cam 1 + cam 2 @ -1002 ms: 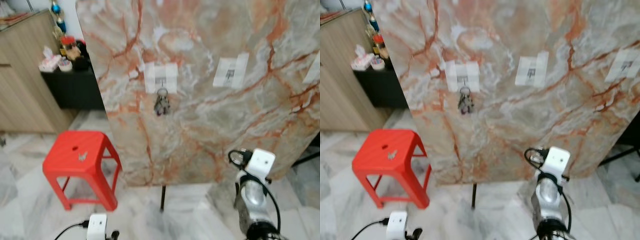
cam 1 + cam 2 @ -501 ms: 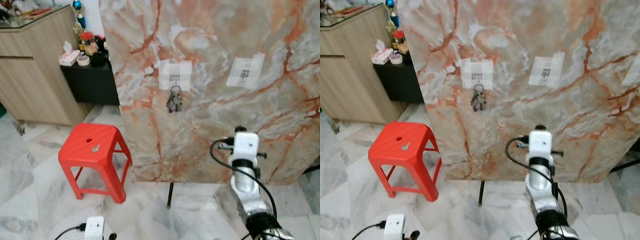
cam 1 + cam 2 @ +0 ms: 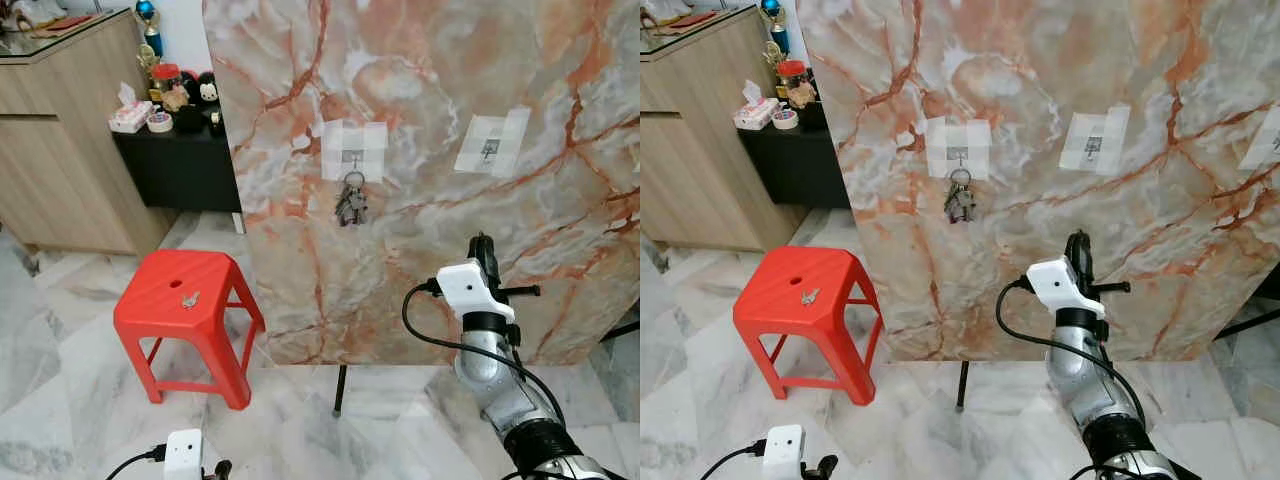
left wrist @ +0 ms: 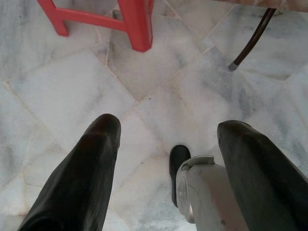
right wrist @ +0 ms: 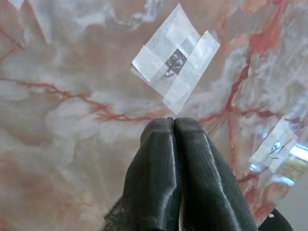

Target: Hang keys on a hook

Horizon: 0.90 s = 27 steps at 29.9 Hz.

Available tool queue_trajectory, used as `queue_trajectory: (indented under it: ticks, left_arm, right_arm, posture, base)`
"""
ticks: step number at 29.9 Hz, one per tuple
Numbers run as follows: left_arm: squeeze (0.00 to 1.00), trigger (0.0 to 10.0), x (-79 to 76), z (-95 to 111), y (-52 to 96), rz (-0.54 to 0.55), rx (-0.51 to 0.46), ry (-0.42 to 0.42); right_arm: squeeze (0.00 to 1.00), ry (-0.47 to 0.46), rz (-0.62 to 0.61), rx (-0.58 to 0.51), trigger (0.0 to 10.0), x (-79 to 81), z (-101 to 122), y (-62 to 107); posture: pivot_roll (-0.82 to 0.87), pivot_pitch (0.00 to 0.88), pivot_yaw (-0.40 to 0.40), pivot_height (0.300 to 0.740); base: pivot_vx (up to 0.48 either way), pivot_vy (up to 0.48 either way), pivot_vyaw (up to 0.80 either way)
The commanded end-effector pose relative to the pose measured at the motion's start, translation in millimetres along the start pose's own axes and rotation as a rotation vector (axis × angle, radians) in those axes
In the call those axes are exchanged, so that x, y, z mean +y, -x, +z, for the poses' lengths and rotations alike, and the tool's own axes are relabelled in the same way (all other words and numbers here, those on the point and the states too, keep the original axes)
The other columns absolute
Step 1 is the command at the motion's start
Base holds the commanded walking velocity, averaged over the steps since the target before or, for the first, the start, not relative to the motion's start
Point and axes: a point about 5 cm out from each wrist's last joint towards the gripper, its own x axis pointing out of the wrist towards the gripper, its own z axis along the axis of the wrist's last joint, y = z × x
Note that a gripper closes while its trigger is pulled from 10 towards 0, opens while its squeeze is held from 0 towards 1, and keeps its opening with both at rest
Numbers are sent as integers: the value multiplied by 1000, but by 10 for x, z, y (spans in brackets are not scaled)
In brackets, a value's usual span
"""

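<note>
A bunch of keys (image 3: pixel 350 205) hangs from a small metal hook (image 3: pixel 353 157) taped to the upright marble panel (image 3: pixel 420 60). To its right is a second taped hook (image 3: pixel 490 148), which is bare. My right gripper (image 3: pixel 480 246) is raised in front of the panel, below that bare hook. It is shut with nothing between its fingers (image 5: pixel 159 159), and in the right wrist view it points just under the bare hook (image 5: pixel 173 63). My left gripper (image 4: pixel 166 139) hangs low over the floor, open and holding nothing.
A red plastic stool (image 3: pixel 185 300) stands left of the panel with a small pale object (image 3: pixel 188 298) on its seat. A black shelf (image 3: pixel 185 165) with jars and a wooden cabinet (image 3: pixel 60 140) lie further left. The panel's thin dark leg (image 3: pixel 340 390) meets the marble floor.
My right arm has turned and lifted, so its shut fingers now point up at the panel. The view has shifted a little. The keys stay on their hook.
</note>
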Motion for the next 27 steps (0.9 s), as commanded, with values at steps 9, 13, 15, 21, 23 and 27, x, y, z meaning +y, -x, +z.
queue_trajectory:
  ticks: [9, 13, 15, 21, 23, 27]
  left_arm:
    - [0, 10000, -17, -62, 17, -11, 20, 5]
    - [0, 10000, -19, -61, 17, -12, 18, 3]
    - [0, 10000, -18, -57, 16, -12, 16, 3]
    - [0, 10000, -21, -52, 16, -12, 11, 3]
    - [0, 10000, -23, -51, 16, -14, 9, 5]
    - [0, 10000, -27, -46, 15, -16, 5, 5]
  right_arm:
    - [0, -68, -35, 85, 10000, -18, -41, -15]
    - [0, -268, -67, 252, 10000, -3, -148, 18]
    - [0, -272, -82, 265, 10000, -14, -159, 23]
    - [0, -294, -92, 281, 10000, -39, -188, 21]
    - [0, -299, -91, 283, 10000, -43, -192, 19]
    - [0, -303, -92, 286, 10000, -45, -192, 10]
  posture:
    - [-15, 0, -4, 706]
    - [-12, 0, -4, 706]
    - [-13, 0, -5, 706]
    - [-13, 0, -6, 706]
    - [-13, 0, -6, 706]
    - [-8, 0, -7, 706]
  base:
    - [0, 0, 0]
    - [0, 0, 0]
    - [0, 0, 0]
    - [0, 0, 0]
    - [120, 0, 0]
    - [269, 0, 0]
